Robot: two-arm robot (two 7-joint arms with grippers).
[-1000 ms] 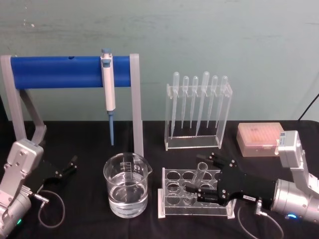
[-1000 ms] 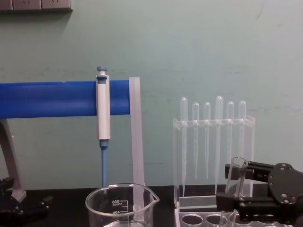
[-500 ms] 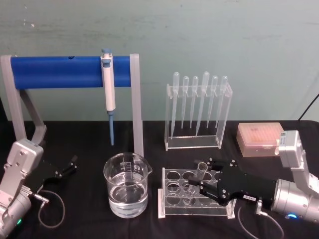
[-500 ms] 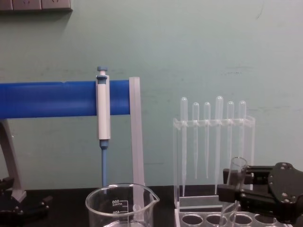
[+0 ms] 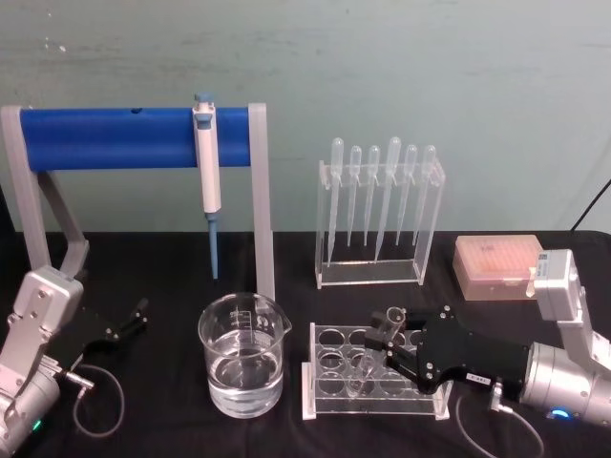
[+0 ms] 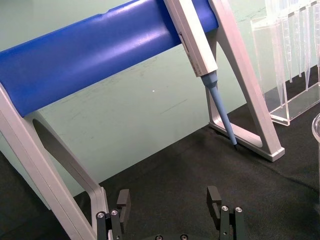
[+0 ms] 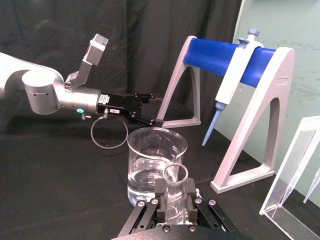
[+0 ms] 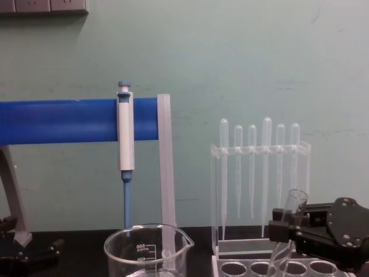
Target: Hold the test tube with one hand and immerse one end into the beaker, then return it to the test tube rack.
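Test tube point(image 5: 375, 350): tilted, not upright. Its round bottom is down in a hole of the white rack point(image 5: 315, 382), in the middle part of the rack. The open mouth leans up and away toward the robot's right, well above the rack's top plate. In the chest view the same lean shows, mouth high and right, body slanting down to the left into the rack.

Right gripper point(image 5: 389, 342): comes in low from the right and lies over the right half of the rack. I read it as closed on the upper part of the tube. In the right wrist view the two black fingers point(image 7: 160, 194) sit one on each side of the glass and touch it.

Beaker point(image 5: 242, 329): stands on the black cloth point(image 5: 172, 277) just left of the rack, apart from it. It holds clear liquid in roughly its lower half, and the spout is toward the rack side.

Left gripper point(image 5: 129, 320): lies low on the cloth at the far left, well apart from the beaker. In the left wrist view its fingers stand wide apart with nothing between them.

Behind: a blue-and-white pipettor point(image 5: 207, 176) hangs on the blue stand point(image 5: 115, 138). A clear holder of plastic pipettes point(image 5: 380, 191) stands behind the rack. A pale orange tip box point(image 5: 496, 267) sits at the right rear.
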